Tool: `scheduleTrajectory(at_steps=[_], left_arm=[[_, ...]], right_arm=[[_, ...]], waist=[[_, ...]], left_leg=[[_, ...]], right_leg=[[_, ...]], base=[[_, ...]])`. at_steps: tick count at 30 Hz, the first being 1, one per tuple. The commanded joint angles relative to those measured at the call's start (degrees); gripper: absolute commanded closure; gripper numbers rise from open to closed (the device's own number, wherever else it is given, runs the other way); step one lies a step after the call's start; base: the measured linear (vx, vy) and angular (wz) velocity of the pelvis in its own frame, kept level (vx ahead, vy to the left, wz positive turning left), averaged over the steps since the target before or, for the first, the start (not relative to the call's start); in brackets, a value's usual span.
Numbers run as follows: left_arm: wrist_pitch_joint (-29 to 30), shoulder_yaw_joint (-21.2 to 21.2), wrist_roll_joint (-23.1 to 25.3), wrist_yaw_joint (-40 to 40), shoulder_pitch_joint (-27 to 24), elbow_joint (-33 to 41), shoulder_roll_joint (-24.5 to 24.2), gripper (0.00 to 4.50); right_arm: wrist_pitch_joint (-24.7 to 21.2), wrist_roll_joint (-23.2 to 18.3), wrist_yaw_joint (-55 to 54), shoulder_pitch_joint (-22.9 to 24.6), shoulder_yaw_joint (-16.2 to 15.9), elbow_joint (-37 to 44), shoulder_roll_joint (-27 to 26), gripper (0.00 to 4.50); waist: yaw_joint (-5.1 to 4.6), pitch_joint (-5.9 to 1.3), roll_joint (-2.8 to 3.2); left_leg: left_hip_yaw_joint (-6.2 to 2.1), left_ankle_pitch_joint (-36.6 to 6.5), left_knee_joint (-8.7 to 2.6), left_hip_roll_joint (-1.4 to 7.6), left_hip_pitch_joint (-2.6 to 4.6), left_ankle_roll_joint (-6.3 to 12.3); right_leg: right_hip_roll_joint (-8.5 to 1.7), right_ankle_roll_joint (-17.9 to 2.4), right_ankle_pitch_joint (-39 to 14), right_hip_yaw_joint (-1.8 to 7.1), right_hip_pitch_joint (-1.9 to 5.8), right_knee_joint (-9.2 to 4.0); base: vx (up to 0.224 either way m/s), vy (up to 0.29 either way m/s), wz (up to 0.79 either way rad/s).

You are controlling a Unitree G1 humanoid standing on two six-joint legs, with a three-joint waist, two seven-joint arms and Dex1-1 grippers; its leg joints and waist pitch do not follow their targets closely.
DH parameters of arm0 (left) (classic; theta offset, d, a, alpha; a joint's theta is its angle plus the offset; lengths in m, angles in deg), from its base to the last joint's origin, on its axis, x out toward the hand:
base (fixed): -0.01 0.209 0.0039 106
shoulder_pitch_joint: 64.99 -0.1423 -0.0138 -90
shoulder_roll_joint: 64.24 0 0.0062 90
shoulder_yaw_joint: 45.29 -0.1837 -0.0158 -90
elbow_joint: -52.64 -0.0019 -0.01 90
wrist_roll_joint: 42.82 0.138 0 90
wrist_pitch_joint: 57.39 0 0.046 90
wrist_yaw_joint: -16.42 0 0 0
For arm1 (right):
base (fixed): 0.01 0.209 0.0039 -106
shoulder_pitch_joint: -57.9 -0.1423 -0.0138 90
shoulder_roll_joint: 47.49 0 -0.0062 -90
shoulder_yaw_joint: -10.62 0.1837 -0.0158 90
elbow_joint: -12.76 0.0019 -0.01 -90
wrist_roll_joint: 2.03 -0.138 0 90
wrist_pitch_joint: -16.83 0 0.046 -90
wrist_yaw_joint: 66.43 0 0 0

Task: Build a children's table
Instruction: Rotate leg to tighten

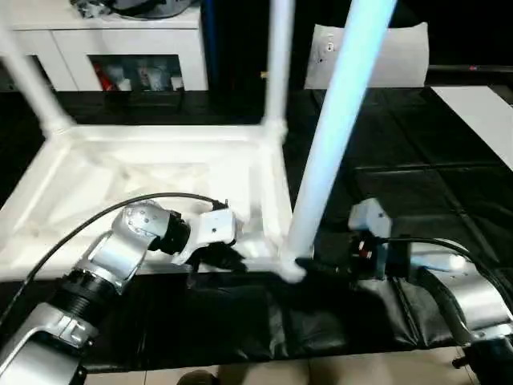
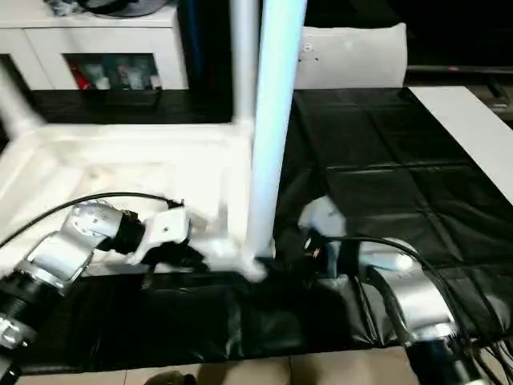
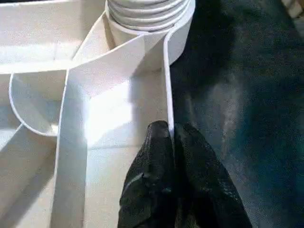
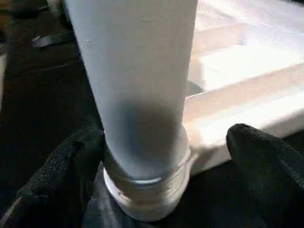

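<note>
Left gripper (image 3: 172,142) jaws were pinched shut on the tabletop (image 1: 96,184) rim wall by the near corner socket (image 3: 147,28); right gripper (image 4: 166,156) jaws stood apart, straddling the base of the third leg (image 1: 337,128) without clamping. Tabletop lay underside-up on the black mat (image 1: 417,192), two far legs (image 1: 279,64) seated upright. Third leg's long axis ran near vertical, leaning slightly, threads partly exposed, so probably not fully home; fourth leg looked outstanding.

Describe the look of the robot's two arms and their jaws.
Both forearms are silver metal with black ribbed collars and thin black cables looping alongside. The left gripper sits behind a white wrist block; the right gripper behind a pale one. Fingers are black and textured.
</note>
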Motion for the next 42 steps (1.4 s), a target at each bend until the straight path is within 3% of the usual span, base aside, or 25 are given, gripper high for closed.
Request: scheduleTrajectory(at_steps=[1, 4, 14, 24, 27, 28, 29, 31, 34, 36, 37, 39, 42], left_arm=[[-2.0, -2.94, 0.69, -3.36, 0.37, 0.14, 0.21, 4.5], [-3.58, -3.65, 0.72, -4.9, 0.84, -0.49, 0.21, 4.5], [-7.59, -5.0, 1.52, -7.53, 2.18, -3.14, 0.37, 4.5], [-8.74, -5.19, 1.76, -7.53, 2.73, -4.89, 0.87, 4.5], [-6.84, -4.04, 1.06, -5.99, 2.4, -4.73, 1.48, 4.5], [-5.47, -3.4, 0.6, -5.08, 2.15, -4.3, 1.89, 4.5], [-3.86, -2.67, 0.08, -3.99, 1.84, -3.77, 2.37, 4.5], [0.71, -0.74, -0.53, 0.44, 0.88, -2.54, 4.04, 4.5], [5.24, 1.81, -1.66, 6.37, -0.18, -2.05, 6.92, 4.5], [9.55, 3.56, -1.67, 12.28, -1.2, -0.94, 9.78, 4.5], [9.55, 3.56, -1.67, 12.28, -1.2, -0.94, 9.78, 4.5], [12.99, 4.94, -1.41, 17.55, -1.3, -0.51, 13.02, 4.5], [18.1, 7.37, -1.28, 24.7, -0.29, -0.55, 18.05, 4.5]], right_arm=[[0.68, 0.32, 1.51, -0.84, -0.72, -0.31, 0.7, 0.19], [0.68, 0.14, 3.43, -1.53, -1.88, -0.75, 0.9, 0.29], [2.73, 1.34, 7.18, -3.84, -4.27, -4.23, 0.78, 1.34], [2.73, 1.19, 9.01, -4.64, -5.62, -5.63, 0.09, 1.76], [1.13, 0.09, 8.35, -3.68, -5.35, -4.56, -0.49, 1.78], [-0.02, -0.54, 7.66, -3.06, -5.11, -3.78, -0.9, 1.78], [-1.36, -1.24, 6.8, -2.31, -4.84, -2.84, -1.4, 1.79], [-3.97, -1.7, 2.45, 0.18, -4.26, -0.86, -3.65, 1.8], [-5.32, -0.44, -4.36, 2.24, -3.78, -0.46, -7.29, 1.8], [-8.18, 0.54, -12.35, 2.84, -2.7, -0.89, -12.1, 1.8], [-8.18, 0.54, -12.35, 2.84, -2.7, -0.89, -12.1, 1.8], [-11.38, 0.52, -18.92, 1.67, -1.13, -2.66, -16.89, 1.8], [-14.14, 0.89, -26.19, -0.55, 0.73, -5.38, -22.23, 1.8]], waist=[[-0.24, -3.57, -0.17], [-0.16, -3.6, -0.27], [-0.02, -3.48, -0.48], [0.11, -3.56, -0.55], [0.15, -3.54, -0.54], [0.19, -3.44, 0.08], [0.17, -3.44, -0.25], [0.19, -3.29, -0.21], [-0.04, -2.86, -0.14], [-0.47, -2.25, 0.08], [-0.97, -2.06, -0.08], [-1.55, -1.89, 0.01], [-2.78, -1.99, -0.14]], left_leg=[[-0.85, -5.64, -3.01, 3.4, 0.9, 4.33], [-0.84, -5.84, -2.93, 3.47, 0.86, 4.58], [-0.88, -8.21, -2.91, 3.44, 0.82, 3.18], [-0.88, -7.58, -2.82, 3.44, 0.79, 3.26], [-0.86, -7.96, -2.83, 3.47, 0.85, 3.16], [-0.93, -8.21, -2.87, 3.46, 0.85, 2.96], [-0.87, -8.7, -2.91, 3.49, 0.92, 2.76], [-0.97, -9.74, -3.17, 3.63, 1.1, 2.2], [-1.04, -13.28, -3.57, 3.44, 1.11, 0.78], [-1.28, -18.31, -3.97, 3.32, 1.56, -1.2], [-1.71, -20.56, -4.23, 3.16, 1.48, -2.17], [-2.0, -22.7, -4.39, 3.07, 1.68, -2.87], [-2.46, -24.44, -4.5, 2.85, 1.6, -3.01]], right_leg=[[-4.73, -14.94, 4.08, 2.53, 2.12, -3.19], [-4.82, -15.07, 3.89, 2.47, 2.09, -3.1], [-4.93, -14.73, -1.06, 2.52, 1.95, -3.29], [-4.85, -14.64, -0.09, 2.51, 1.95, -3.06], [-4.95, -14.67, -0.83, 2.52, 1.91, -3.18], [-4.94, -14.76, -1.11, 2.53, 1.83, -3.18], [-4.86, -14.84, -1.32, 2.51, 1.82, -3.24], [-4.9, -14.79, -2.26, 2.61, 1.69, -3.34], [-5.06, -13.59, -9.32, 2.71, 1.63, -4.17], [-5.19, -11.42, -19.83, 2.82, 0.94, -5.14], [-5.27, -9.76, -25.16, 2.66, 0.93, -5.48], [-5.39, -7.83, -29.47, 2.72, 0.53, -5.96], [-5.43, -6.15, -31.76, 2.37, 0.5, -6.48]], base=[[0.0, 0.0, 0.0], [0.0, 0.0, 0.0], [0.0, 0.0, 0.0], [0.0, 0.0, 0.0], [0.0, 0.0, 0.0], [0.0, 0.0, 0.0], [0.0, 0.0, 0.0], [0.0, 0.0, 0.0], [0.0, 0.0, 0.0], [-0.026, 0.003, -0.03], [-0.052, 0.006, -0.06], [-0.026, 0.007, -0.05], [0.0, 0.0, 0.0]])
